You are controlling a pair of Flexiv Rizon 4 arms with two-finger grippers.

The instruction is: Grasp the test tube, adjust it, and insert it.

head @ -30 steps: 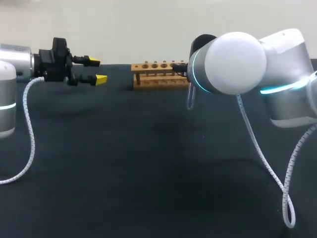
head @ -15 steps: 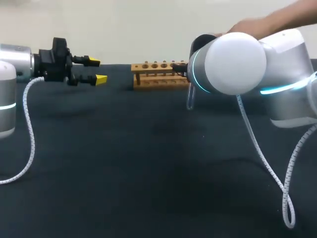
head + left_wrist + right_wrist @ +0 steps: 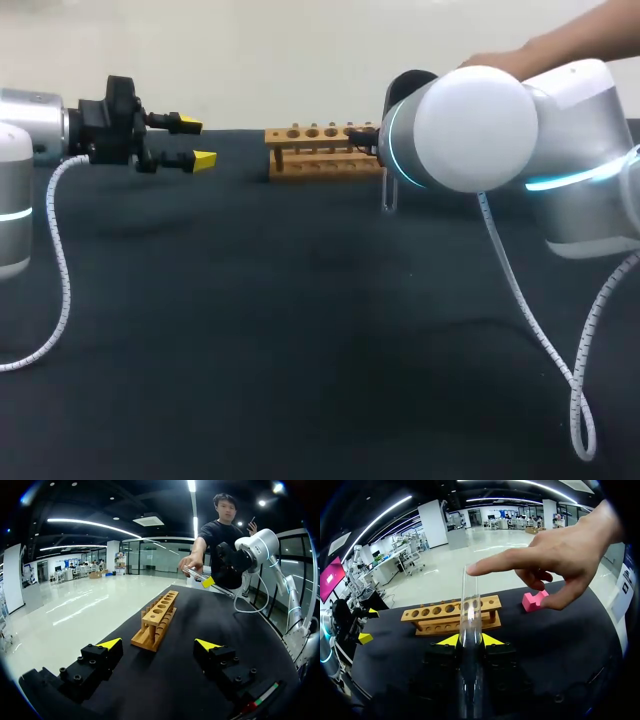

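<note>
A clear glass test tube point(image 3: 469, 605) is held at a slant between the yellow tips of my right gripper point(image 3: 470, 640), which is shut on it. A person's hand point(image 3: 555, 555) reaches in, one fingertip on the tube's open top. In the head view the tube's lower end point(image 3: 388, 197) hangs below my right arm, just right of the wooden rack point(image 3: 325, 150) at the table's back. The rack point(image 3: 452, 615) lies ahead of the right gripper, its holes empty. My left gripper point(image 3: 190, 143) hovers left of the rack, open and empty. The left wrist view shows the rack point(image 3: 157, 617) ahead of that gripper point(image 3: 158, 644).
A pink block point(image 3: 535, 600) sits on the black table beyond the rack's right end. White cables point(image 3: 540, 330) trail from both arms over the table. The person's arm point(image 3: 560, 40) comes in over my right arm.
A person's hand has come in from the right and touched the tube's top. The tube's lower end has shifted slightly in my right gripper. Both arms kept still.
</note>
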